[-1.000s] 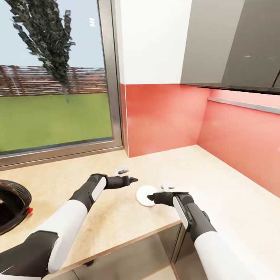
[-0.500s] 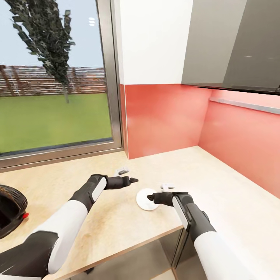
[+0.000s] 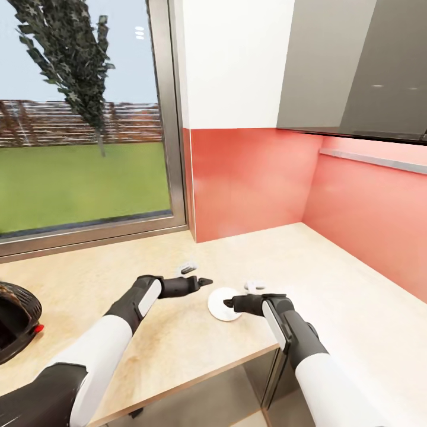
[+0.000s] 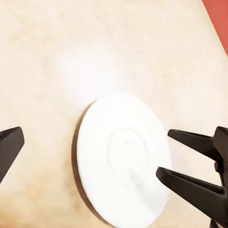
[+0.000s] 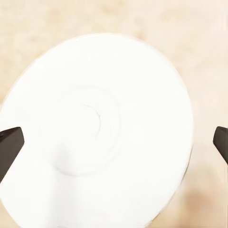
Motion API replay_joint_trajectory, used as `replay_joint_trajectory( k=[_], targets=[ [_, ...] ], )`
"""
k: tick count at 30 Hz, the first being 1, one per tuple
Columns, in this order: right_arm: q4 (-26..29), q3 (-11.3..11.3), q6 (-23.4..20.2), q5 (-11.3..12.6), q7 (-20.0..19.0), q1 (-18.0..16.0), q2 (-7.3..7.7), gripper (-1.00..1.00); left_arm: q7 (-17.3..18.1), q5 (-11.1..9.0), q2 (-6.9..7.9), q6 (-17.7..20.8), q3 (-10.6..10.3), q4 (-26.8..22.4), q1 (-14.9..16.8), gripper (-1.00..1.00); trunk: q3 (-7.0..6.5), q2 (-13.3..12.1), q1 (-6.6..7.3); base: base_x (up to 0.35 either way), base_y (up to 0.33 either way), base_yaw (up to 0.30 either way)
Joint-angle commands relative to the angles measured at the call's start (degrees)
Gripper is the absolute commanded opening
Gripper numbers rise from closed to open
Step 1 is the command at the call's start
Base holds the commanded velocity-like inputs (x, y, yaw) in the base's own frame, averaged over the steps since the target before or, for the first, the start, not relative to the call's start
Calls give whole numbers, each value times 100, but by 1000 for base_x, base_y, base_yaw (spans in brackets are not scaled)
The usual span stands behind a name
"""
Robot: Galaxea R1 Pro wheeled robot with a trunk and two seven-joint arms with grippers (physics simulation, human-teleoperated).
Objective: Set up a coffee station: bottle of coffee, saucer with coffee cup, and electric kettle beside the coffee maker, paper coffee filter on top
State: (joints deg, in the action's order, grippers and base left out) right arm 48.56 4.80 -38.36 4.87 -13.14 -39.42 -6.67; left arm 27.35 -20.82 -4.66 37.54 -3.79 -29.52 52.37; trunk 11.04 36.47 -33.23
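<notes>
The saucer (image 3: pixel 225 303) lies flat and bare on the bench (image 3: pixel 332 284), near its front edge. The right pincer (image 3: pixel 228 303) hangs just over it, fingers apart; the left pincer (image 3: pixel 206 280), just beside, is also spread. A dark appliance (image 3: pixel 15 320) sits well apart. Cup, coffee bottle, filter and kettle all appear still to be placed.

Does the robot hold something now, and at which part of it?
Nothing is held. The white saucer lies flat on the counter. The right tool is open above it, and the left tool is open beside it.
</notes>
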Motion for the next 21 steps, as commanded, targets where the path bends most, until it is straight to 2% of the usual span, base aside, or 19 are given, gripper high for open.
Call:
replay_joint_trajectory(
  k=[1,8,13,21],
  targets=[
    [-22,3,-32,50,15,-4,0,100,-3,-23,-2,33,-8,-3,3,100,10,8,-2,0,0,0],
    [-71,10,-32,50,6,-4,-12,100,6,-39,-20,34,-8,188,1,100,10,8,-2,0,0,0],
    [-84,12,-32,55,3,-4,-18,100,195,-223,-25,7,-12,483,-31,100,10,8,-2,0,0,0],
    [-212,20,-32,57,-94,-4,-47,100,294,-270,-26,6,-16,544,-75,100,10,8,-2,0,0,0]
  ],
)
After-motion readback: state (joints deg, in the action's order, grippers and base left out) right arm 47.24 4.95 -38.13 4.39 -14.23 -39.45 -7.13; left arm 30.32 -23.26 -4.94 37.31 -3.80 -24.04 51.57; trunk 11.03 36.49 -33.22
